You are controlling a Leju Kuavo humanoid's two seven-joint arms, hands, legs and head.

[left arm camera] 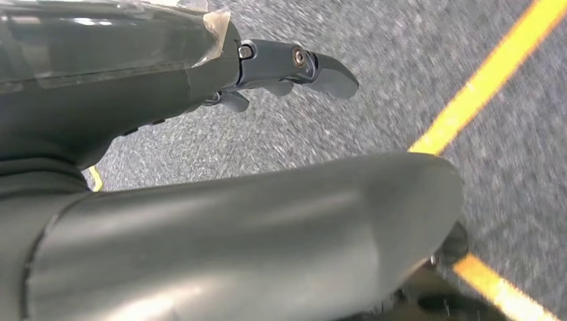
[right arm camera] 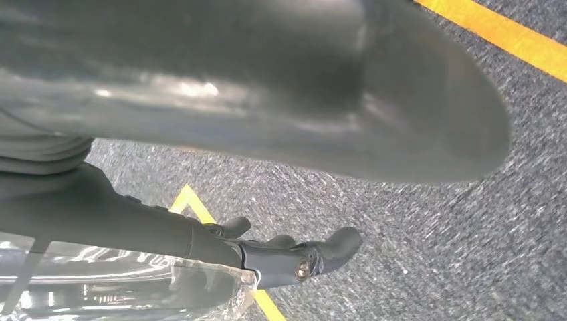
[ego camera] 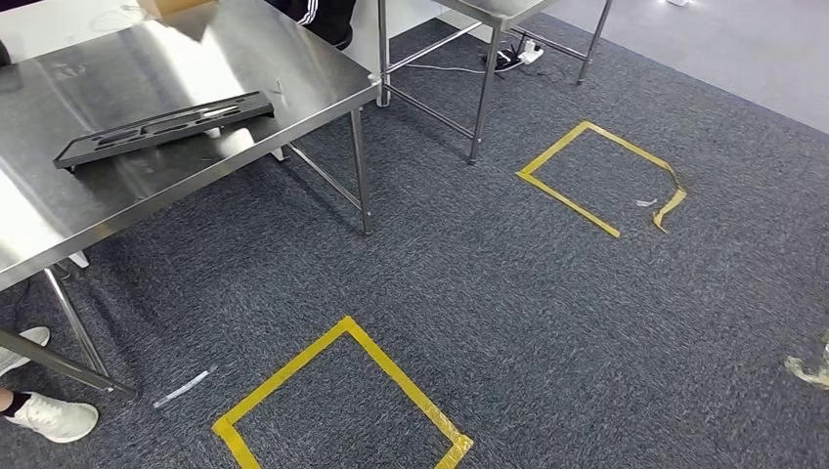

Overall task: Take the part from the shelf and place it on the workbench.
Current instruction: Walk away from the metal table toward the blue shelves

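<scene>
A long black part with cut-outs lies flat on the steel workbench at the upper left of the head view. My left hand hangs over the grey carpet, its dark fingers stretched out and apart from the thick thumb, with nothing in it. My right hand hangs the same way over the carpet, fingers extended, thumb apart, holding nothing.
Two yellow tape squares mark the carpet, one near and one farther right. A second steel table stands behind, with a power strip under it. A person's white shoes are beside the workbench leg.
</scene>
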